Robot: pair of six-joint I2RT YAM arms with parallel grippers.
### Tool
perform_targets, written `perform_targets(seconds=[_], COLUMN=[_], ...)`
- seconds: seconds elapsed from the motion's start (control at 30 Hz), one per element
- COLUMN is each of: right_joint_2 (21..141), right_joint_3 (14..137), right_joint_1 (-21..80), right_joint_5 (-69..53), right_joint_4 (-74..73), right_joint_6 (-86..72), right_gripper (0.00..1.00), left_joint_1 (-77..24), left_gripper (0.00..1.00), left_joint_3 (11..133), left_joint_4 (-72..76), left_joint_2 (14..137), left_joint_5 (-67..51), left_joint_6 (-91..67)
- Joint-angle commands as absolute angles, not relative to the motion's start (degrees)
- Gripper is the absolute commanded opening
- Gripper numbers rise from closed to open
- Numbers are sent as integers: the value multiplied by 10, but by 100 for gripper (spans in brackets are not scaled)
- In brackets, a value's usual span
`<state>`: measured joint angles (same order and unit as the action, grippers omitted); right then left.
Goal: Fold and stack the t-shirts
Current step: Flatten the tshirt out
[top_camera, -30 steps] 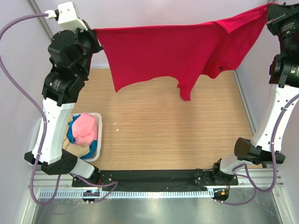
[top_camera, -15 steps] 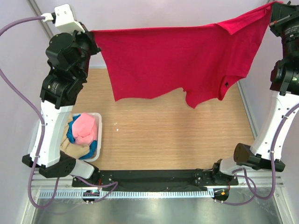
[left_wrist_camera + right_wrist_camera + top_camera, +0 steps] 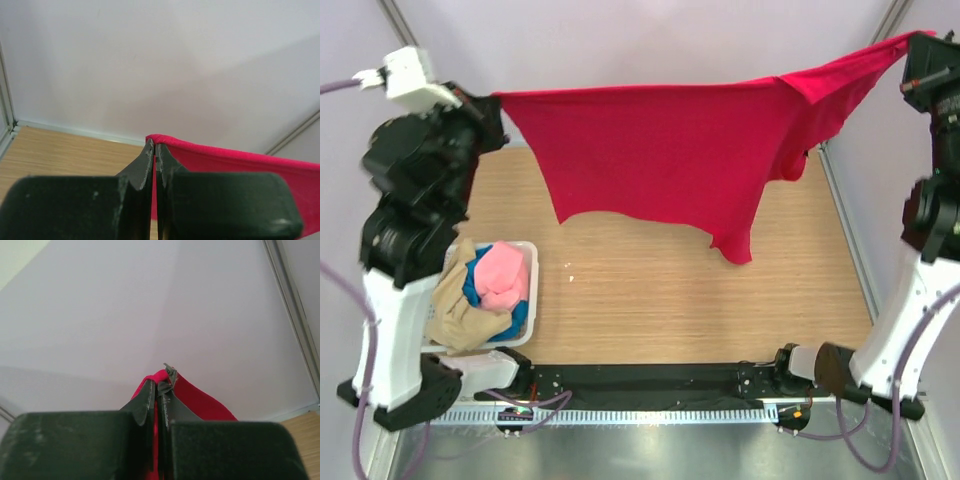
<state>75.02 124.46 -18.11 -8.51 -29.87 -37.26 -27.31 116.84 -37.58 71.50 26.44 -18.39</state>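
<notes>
The red t-shirt hangs spread in the air above the bench, stretched between the two arms. The left fingers are pressed together on one upper edge, the right fingers on the other. Other t-shirts lie in the white basket.

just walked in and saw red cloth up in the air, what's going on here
Both arms hold a red t-shirt stretched in the air above the table. The left gripper is shut on one end of its top edge and the right gripper on the other. It is not yet laid down or folded. A pink shirt, blue shirt and beige shirt sit bunched in the white basket.
</notes>
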Motion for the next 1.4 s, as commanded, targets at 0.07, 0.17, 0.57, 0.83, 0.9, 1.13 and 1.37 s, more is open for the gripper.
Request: perform_targets(seconds=[0.07,0.17,0.57,0.83,0.9,1.13,1.37], right_joint_2=[629,619,663,761,801,929,1054], right_joint_3=[1241,1249,1171,1042,1002,998,1095], right_joint_1=[-185,-183,-182,-182,-178,-151,-120], right_joint_5=[-51,-51,-60,-112,-120,-127,-122], right_joint_4=[-286,-291,-275,-200,-174,-132,-138], right_joint_6=[-323,-316,-326,-353,-358,-353,-352], right_gripper=[1,1,1,1,1,1,1], left_joint_1=[-267,-267,-267,-263,-256,-189,-150], left_gripper=[0,0,0,0,0,0,0], left_joint_3=[1122,1115,1070,948,940,983,1094], left_joint_4=[-369,-388,-360,-294,-277,-249,-243], left_joint_2=[600,587,656,757,804,946,1083], left_joint_5=[229,221,229,236,230,191,132], left_joint_6=[-216,-227,-231,-208,-196,-201,-195])
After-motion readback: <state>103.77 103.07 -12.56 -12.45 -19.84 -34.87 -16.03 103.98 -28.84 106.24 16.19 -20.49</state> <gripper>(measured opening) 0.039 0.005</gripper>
